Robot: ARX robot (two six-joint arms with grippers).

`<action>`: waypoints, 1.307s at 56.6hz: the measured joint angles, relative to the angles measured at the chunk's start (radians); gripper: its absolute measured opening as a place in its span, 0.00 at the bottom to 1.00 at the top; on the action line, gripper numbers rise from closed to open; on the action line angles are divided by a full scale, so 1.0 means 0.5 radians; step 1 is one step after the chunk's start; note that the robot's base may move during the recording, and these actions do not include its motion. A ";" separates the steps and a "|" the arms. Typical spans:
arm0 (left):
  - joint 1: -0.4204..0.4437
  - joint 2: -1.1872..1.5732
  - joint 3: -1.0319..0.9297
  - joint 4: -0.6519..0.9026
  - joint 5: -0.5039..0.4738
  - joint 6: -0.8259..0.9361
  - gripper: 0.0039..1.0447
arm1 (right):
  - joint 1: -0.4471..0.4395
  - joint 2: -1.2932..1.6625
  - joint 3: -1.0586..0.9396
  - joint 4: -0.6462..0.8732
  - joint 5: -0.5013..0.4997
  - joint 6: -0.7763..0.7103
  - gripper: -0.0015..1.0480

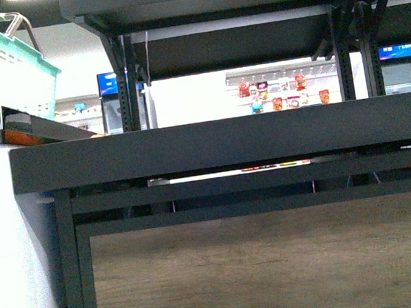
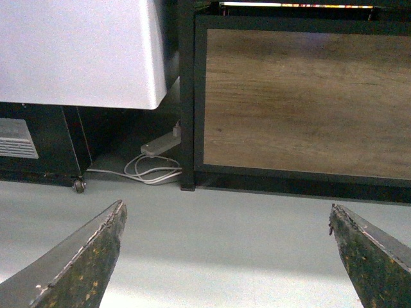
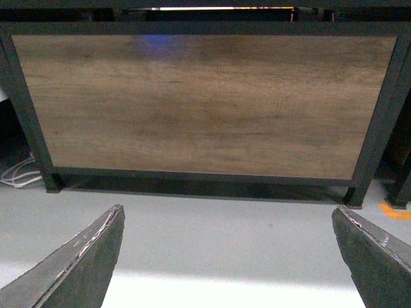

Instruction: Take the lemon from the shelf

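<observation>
Nearest, the left gripper (image 2: 226, 208) and the right gripper (image 3: 227, 210) each hang with jaws spread wide and empty over the grey floor (image 2: 225, 250), facing the wood panel (image 3: 205, 102) in the base of the shelf (image 1: 226, 143). In the front view the shelf's thick black tier edge crosses mid-frame, seen edge-on, so its top and the lemon are hidden. Beyond, a teal basket (image 1: 2, 62) sits at upper left.

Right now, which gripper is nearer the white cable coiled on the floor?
Left. The left gripper faces the white cable beside the shelf leg; the right gripper sees it only at its view's edge, beyond that leg.
</observation>
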 joint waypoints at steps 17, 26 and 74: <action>0.000 0.000 0.000 0.000 0.002 0.000 0.93 | 0.000 0.001 0.000 0.000 0.000 0.000 0.93; 0.000 -0.002 0.000 0.000 -0.001 0.000 0.93 | 0.000 0.001 0.000 0.000 0.000 0.000 0.93; 0.000 -0.002 0.000 0.000 0.002 0.000 0.93 | 0.000 0.001 0.000 0.001 0.002 0.000 0.93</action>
